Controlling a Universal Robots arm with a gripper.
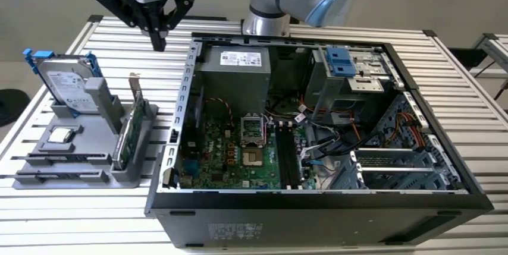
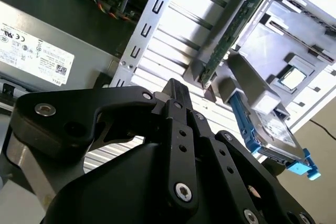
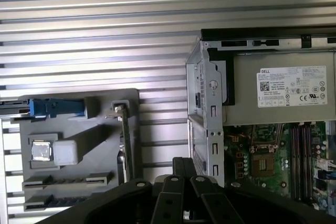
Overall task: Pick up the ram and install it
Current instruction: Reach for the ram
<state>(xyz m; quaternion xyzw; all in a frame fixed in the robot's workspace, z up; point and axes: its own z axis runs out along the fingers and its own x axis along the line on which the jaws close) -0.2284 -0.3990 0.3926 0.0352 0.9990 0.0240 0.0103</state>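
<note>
Pincer, tips pressed together and empty, hangs over bare table slats between tray edge and case wall.

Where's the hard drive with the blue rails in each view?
Exterior view: the hard drive stands on edge in the gray tray, on the exterior view's left of the open case.
Second wrist view: the hard drive shows its label face, with blue rails along its edges.
First wrist view: the hard drive is seen edge-on, a blue strip in the tray.
Shared landmark: the green expansion card standing beside it.
</note>
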